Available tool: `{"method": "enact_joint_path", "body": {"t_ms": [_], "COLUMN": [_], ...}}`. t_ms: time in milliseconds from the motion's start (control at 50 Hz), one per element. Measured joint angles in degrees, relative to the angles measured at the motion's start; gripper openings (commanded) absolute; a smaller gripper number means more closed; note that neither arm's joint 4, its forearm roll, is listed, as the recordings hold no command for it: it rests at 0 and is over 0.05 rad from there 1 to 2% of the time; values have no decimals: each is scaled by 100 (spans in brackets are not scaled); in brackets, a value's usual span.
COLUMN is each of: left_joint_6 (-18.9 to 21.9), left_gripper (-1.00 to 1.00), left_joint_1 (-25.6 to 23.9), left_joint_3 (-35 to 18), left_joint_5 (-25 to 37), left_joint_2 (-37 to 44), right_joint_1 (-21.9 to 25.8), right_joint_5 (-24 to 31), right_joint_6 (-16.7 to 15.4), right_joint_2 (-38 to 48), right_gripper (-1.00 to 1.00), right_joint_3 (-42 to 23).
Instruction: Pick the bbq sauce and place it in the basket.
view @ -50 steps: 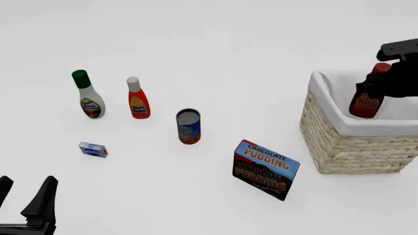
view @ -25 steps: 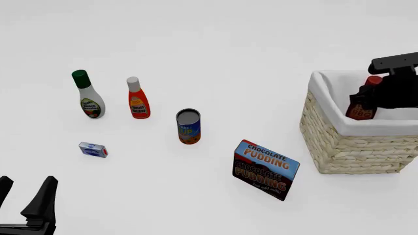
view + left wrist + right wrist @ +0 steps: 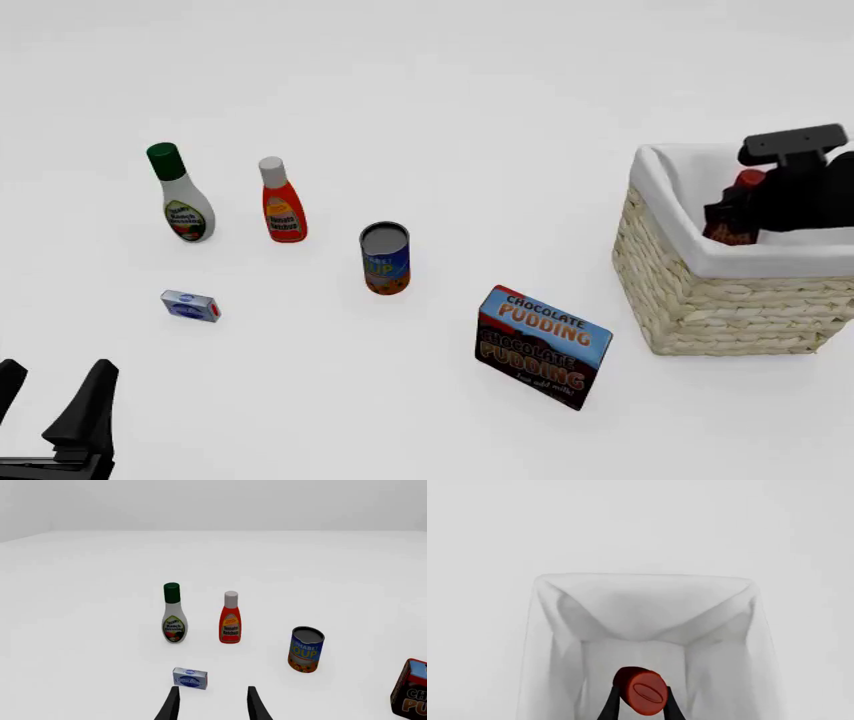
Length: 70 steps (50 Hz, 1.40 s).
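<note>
Front view, right edge: right end effector (image 3: 742, 212) grips sauce (image 3: 731, 215) inside basket (image 3: 694, 300); released tilted, it could topple.

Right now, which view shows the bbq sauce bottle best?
Front view: the bbq sauce shows its dark body and red cap, lowered inside the basket in the right gripper. Right wrist view shows only the red cap between the gripper's fingers. Left wrist view doesn't show it.
</note>
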Motion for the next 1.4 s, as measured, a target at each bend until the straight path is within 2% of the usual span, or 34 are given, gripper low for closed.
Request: {"method": "enact_joint_path", "body": {"t_ms": [360,380,880,1400], "left_joint_6": [0,0,0,0], "left_gripper": [100,100,100,100], "left_joint_1": [0,0,0,0], "left_joint_3": [0,0,0,0], "left_joint_5": [0,0,0,0], "left_joint_2": [0,0,0,0], "right_joint_1": [-12,-14,-17,62], "right_joint_5": [-107,-108,-39,506], "right_joint_6": [3,3,41,-105], "right_joint_2": [327,341,341,-55], "right_gripper": [-100,100,100,100], "right_joint_3": [-86,-95,-244,-709]}}
